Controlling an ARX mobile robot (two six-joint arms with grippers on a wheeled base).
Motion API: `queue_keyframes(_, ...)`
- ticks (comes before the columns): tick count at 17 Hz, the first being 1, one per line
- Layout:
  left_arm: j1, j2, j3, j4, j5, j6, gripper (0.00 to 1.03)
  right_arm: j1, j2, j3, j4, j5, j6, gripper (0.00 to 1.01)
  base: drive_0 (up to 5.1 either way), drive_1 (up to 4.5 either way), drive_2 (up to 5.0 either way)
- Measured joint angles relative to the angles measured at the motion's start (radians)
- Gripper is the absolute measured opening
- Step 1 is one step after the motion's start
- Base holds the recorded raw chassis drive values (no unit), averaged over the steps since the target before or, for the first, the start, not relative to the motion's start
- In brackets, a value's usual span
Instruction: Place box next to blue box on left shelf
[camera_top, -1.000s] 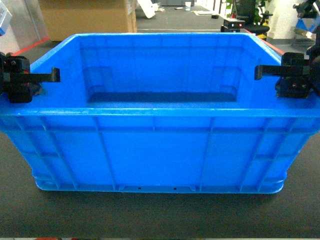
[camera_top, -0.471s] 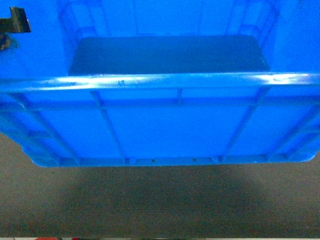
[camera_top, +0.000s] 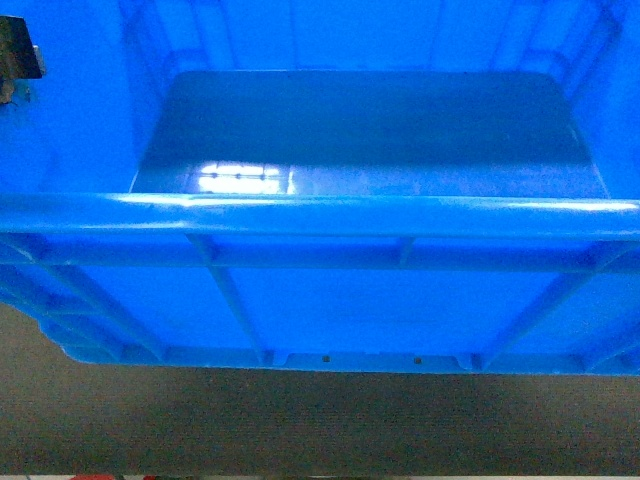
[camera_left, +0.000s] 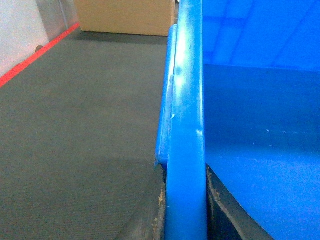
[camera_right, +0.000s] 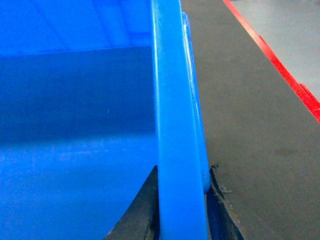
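Observation:
The box (camera_top: 320, 290), a large bright-blue crate with ribbed sides, hangs close under the head camera and fills most of that view. My left gripper (camera_left: 185, 175) is shut on the box's left rim (camera_left: 186, 120), with one dark finger (camera_left: 150, 215) outside the wall and the other inside. My right gripper (camera_right: 182, 175) is shut on the right rim (camera_right: 175, 100) in the same way. In the head view only a black bit of the left gripper (camera_top: 18, 55) shows at the top left. The left shelf and the other blue box are out of view.
Dark grey carpet (camera_top: 300, 425) lies below the crate. A cardboard carton (camera_left: 125, 17) stands far ahead on the left side. Red floor lines (camera_left: 30, 65) (camera_right: 280, 60) run along both sides of the carpet.
The crate has come up and closer to the head camera, growing to fill the view. The right gripper has left the head view, and the room behind is now hidden.

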Motion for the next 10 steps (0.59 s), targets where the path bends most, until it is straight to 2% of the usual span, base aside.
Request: queue_keyframes(10,-0.015,-0.026,-0.021,-0.030,-0.008,-0.014,0.12,0.001,-0.042,-0.040,0.017,0.013,-0.024,0.20,0.0,0.00,0.0)
